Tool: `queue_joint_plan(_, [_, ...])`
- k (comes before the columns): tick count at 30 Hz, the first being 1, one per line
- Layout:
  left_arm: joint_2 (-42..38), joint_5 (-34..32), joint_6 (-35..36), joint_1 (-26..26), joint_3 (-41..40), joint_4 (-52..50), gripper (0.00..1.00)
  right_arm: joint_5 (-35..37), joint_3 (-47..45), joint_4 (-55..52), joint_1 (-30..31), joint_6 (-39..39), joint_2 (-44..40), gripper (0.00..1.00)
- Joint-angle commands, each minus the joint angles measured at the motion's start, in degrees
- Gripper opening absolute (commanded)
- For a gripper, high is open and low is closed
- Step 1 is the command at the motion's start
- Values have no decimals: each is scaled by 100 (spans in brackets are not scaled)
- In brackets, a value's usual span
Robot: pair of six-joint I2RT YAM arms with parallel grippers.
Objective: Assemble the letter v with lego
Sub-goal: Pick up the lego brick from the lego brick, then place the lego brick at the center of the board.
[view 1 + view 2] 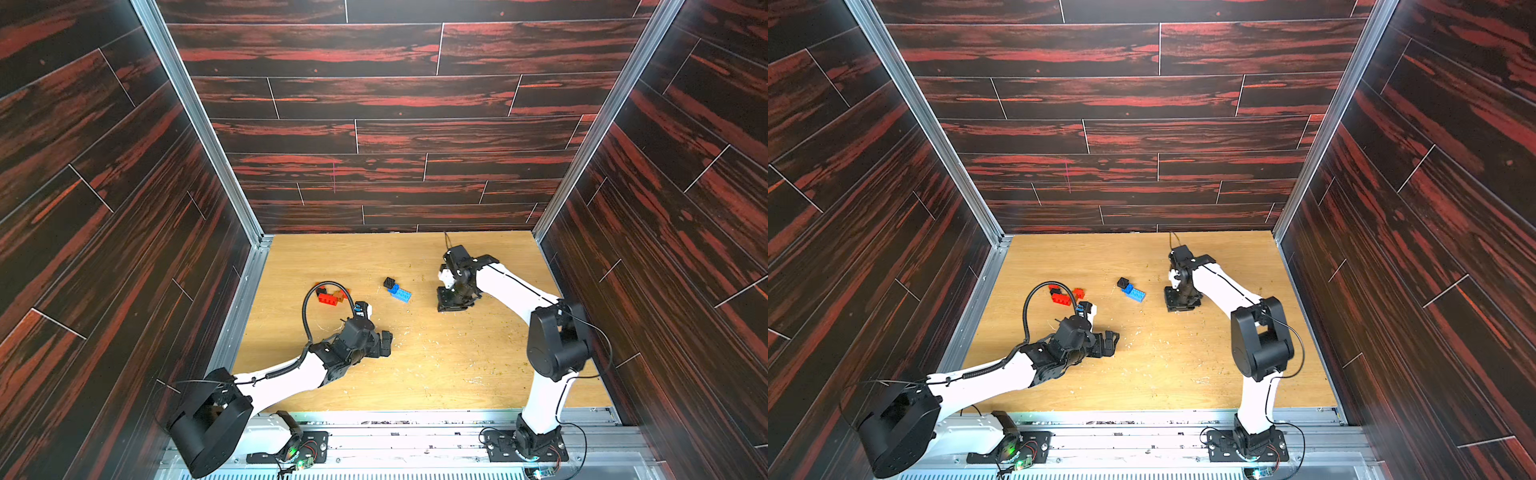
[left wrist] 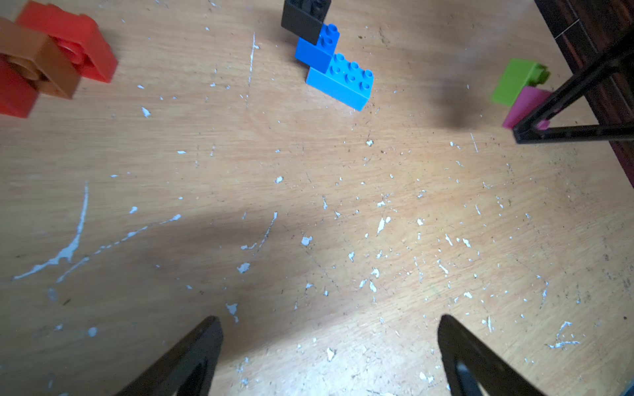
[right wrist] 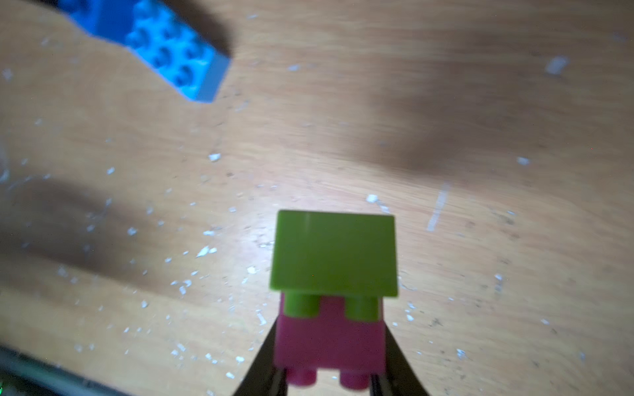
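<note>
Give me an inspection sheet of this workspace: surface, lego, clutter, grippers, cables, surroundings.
Surface: wooden table, scratched.
Job's things: red-and-brown cluster; black brick on blue bricks; green brick joined to pink brick.
Clutter: white flecks across the table.
Grippers: left gripper open, empty; right gripper shut on the pink brick.
Cables: black hose loops near the cluster; thin cable along the right arm.
Surroundings: dark wood-pattern walls, metal frame.

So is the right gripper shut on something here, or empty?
Shut. In the right wrist view the right gripper clamps a pink brick by its sides, with a green brick joined onto it.
</note>
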Motion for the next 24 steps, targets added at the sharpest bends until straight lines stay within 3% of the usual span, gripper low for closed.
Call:
queue_joint_plan(1, [-284, -292, -11, -26, -103, -224, 100, -440, 355, -635, 310, -499, 291, 19])
queue_joint_plan(8, [-470, -365, -32, -25, -129, -367, 100, -352, 1005, -1155, 1008, -687, 1076, 19])
queue_joint_plan(24, [-585, -381, -27, -21, -215, -438, 100, -358, 1410, -1771, 1331, -533, 1338, 20])
